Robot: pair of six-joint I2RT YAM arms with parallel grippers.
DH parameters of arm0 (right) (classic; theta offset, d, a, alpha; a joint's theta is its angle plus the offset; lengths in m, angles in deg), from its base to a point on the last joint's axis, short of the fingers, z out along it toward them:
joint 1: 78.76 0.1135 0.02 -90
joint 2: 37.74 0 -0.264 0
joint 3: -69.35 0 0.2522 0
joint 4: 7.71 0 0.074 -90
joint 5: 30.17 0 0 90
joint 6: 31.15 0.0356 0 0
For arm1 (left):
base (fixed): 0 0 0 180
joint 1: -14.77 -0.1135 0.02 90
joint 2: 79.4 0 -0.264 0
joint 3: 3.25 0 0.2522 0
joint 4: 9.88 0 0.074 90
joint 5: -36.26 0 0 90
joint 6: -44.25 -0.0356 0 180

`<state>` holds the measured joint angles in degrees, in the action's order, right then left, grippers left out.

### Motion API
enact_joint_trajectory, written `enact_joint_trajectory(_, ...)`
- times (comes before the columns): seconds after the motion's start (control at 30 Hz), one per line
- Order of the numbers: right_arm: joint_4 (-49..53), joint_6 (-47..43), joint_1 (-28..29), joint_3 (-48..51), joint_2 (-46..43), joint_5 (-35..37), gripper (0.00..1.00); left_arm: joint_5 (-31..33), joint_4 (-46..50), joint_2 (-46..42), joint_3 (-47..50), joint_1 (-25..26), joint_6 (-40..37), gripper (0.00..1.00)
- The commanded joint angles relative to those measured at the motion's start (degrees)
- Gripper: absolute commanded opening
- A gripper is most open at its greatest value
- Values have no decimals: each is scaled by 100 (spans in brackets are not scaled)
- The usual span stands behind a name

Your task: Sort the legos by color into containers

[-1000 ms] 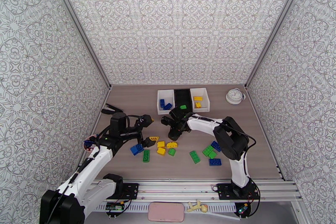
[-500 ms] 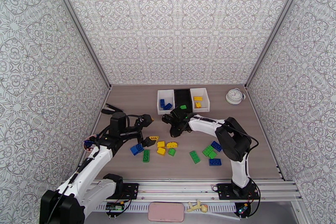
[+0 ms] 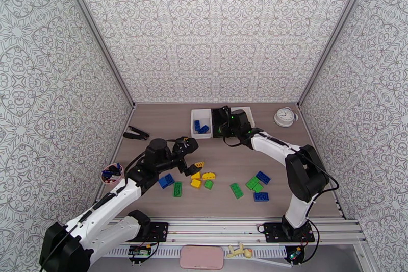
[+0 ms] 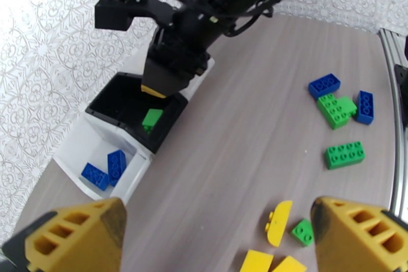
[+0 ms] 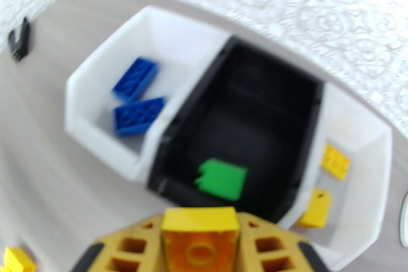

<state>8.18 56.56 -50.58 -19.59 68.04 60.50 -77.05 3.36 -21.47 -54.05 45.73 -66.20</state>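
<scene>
Near-left of the black bin [image 5: 178,130], your left gripper [image 3: 192,154] hangs with fingers spread wide above loose legos [image 3: 208,176]. The left white bin [image 5: 109,153], touching it, holds two blue bricks [image 5: 135,79]. Over the black bin's near rim your right gripper [image 5: 200,247] pinches a yellow brick [image 5: 200,222]; a green brick [image 5: 222,179] lies inside. Right white bin [image 5: 357,206]: two yellow bricks [image 5: 335,162]. Bare table [image 3: 229,158] lies nearward.

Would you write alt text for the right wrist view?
The right gripper grips a yellow brick near three bins: left white bin holds blue bricks, black bin a green brick, right white bin yellow bricks.
</scene>
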Motion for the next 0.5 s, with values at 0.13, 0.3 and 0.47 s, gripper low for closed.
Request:
enact_joint_trajectory(0.13, -16, 40, -179, -1441, 1181, 102, 29, 602, -653, 278, -89, 389, 511, 100)
enact_joint_trajectory(0.3, 120, 189, -232, -2010, 1692, 165, 28, 672, -700, 219, -12, 391, 601, 100)
enact_joint_trajectory(0.47, 745, 703, -371, -2667, 2034, 56, 28, 696, -700, 248, 45, 371, 651, 100)
